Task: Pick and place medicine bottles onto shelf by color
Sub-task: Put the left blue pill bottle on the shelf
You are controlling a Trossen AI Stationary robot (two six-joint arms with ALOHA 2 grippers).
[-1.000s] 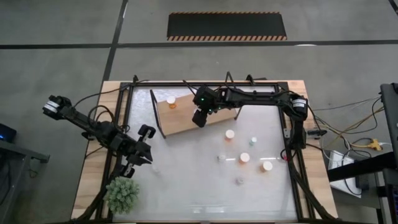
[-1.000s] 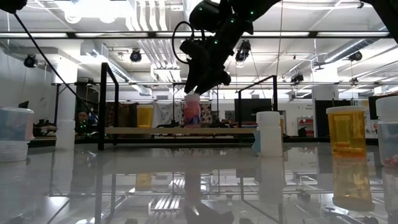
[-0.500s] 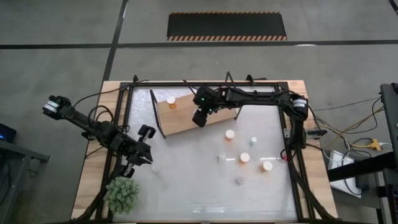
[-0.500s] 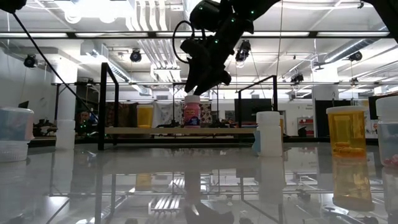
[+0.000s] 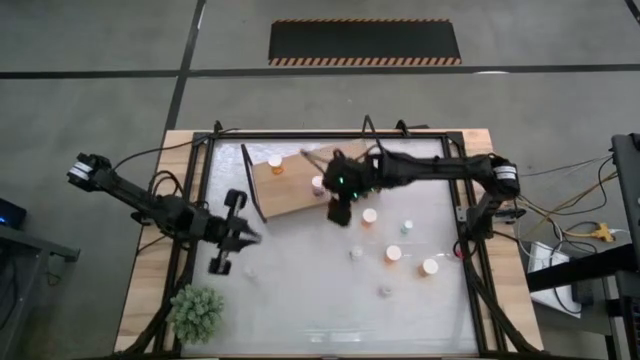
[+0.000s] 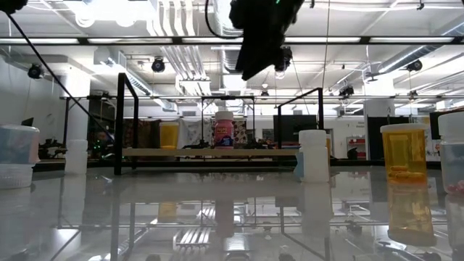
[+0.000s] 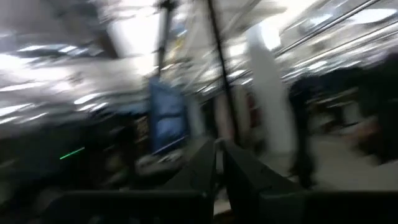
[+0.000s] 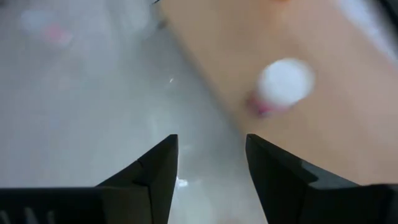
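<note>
High view: right pincer [image 5: 337,212] over worktop [image 5: 310,300] just off shelf [image 5: 295,190] edge; white-capped bottle [image 5: 318,183] on shelf, orange bottle [image 5: 275,163] near far end.

Low view: pink bottle [image 6: 224,131] upright on shelf.

Right wrist view: pincer released, empty.

Left wrist view: left pincer [image 7: 219,163] clenched.
</note>
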